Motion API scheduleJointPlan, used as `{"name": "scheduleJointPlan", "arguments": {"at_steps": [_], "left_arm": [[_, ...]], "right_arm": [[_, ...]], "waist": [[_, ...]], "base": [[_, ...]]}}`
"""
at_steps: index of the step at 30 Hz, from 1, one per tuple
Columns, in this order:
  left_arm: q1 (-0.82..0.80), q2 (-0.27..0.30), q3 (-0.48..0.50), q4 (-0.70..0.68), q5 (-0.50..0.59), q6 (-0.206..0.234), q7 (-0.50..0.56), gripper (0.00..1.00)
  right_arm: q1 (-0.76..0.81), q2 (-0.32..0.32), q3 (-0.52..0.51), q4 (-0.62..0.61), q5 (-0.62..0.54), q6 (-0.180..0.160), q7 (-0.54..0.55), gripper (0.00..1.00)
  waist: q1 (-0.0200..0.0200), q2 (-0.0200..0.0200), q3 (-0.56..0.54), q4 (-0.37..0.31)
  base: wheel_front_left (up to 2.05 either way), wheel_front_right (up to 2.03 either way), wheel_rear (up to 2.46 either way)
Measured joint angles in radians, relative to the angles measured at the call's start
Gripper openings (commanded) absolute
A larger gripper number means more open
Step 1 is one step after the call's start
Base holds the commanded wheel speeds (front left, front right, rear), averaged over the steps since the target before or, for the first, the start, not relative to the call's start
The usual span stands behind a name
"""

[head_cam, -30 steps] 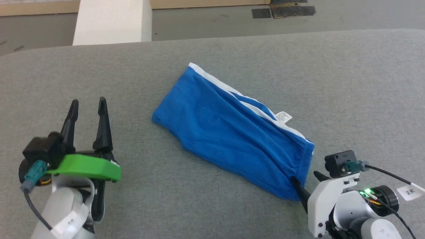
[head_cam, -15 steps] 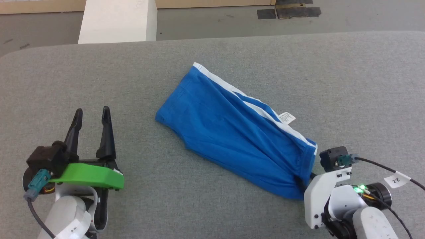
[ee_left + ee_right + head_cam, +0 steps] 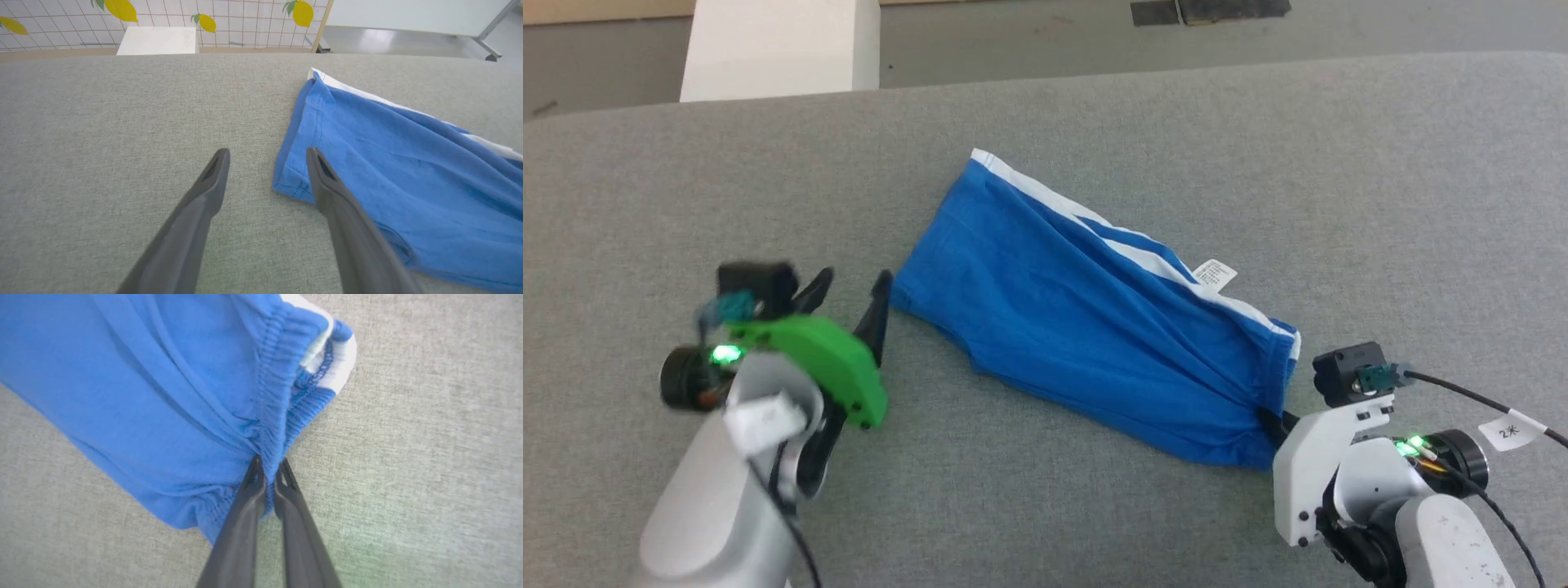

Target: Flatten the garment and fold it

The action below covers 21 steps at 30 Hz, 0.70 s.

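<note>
The garment, bright blue shorts with white trim and a small white tag, lies slanted and creased across the grey table. My right gripper is at the lower right end, shut on the gathered elastic waistband; the right wrist view shows the fabric pinched between both fingertips. My left gripper stands open at the garment's left hem corner. In the left wrist view its right finger lies over that corner of the garment and its left finger rests over bare table.
The grey padded table stretches wide on all sides of the shorts. Beyond its far edge stands a white box, with dark tape patches on the floor. A tiled wall with lemon pictures lies further back.
My right gripper has closed on the waistband. My left arm has swung right and forward, up to the garment's left corner, staying open. The camera has shifted a little.
</note>
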Motion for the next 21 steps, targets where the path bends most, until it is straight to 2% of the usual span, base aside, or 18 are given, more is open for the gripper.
{"name": "scheduleJointPlan", "arguments": {"at_steps": [7,12,13,14,15,16,21], "left_arm": [[-0.167,-0.001,-0.098,0.115,0.013,0.003,0.322,1.00],[-0.217,0.011,-0.119,0.153,0.029,0.014,0.393,1.00],[-0.224,0.013,-0.125,0.161,0.029,0.014,0.411,0.93],[-0.230,0.015,-0.126,0.162,0.028,0.014,0.421,0.49],[-0.232,0.015,-0.125,0.163,0.027,0.012,0.421,0.31],[-0.234,0.015,-0.126,0.166,0.023,0.009,0.431,0.00],[-0.233,0.008,-0.123,0.161,-0.009,-0.008,0.448,0.00]], "right_arm": [[-0.024,-0.002,0.020,-0.019,0.019,0.000,-0.005,0.00],[-0.046,0.000,0.034,-0.016,0.031,0.000,-0.017,0.00],[-0.049,0.002,0.037,-0.015,0.031,0.001,-0.019,0.00],[-0.051,0.003,0.037,-0.015,0.033,0.001,-0.024,0.00],[-0.052,0.004,0.037,-0.015,0.034,0.001,-0.026,0.00],[-0.055,0.006,0.037,-0.015,0.037,0.001,-0.028,0.00],[-0.064,0.008,0.035,-0.005,0.041,0.003,-0.041,0.00]], "waist": [[0.0000,0.0000,0.048,-0.020],[0.0000,0.0000,0.076,-0.046],[0.0000,0.0000,0.081,-0.052],[0.0000,0.0000,0.086,-0.057],[0.0000,0.0000,0.090,-0.060],[0.0000,0.0000,0.094,-0.065],[0.0000,0.0000,0.100,-0.074]], "base": [[0.00,0.00,0.00],[0.00,0.00,0.00],[0.00,0.00,0.00],[0.00,0.00,0.00],[0.00,0.00,0.00],[0.00,0.00,0.00],[0.00,0.00,0.00]]}}
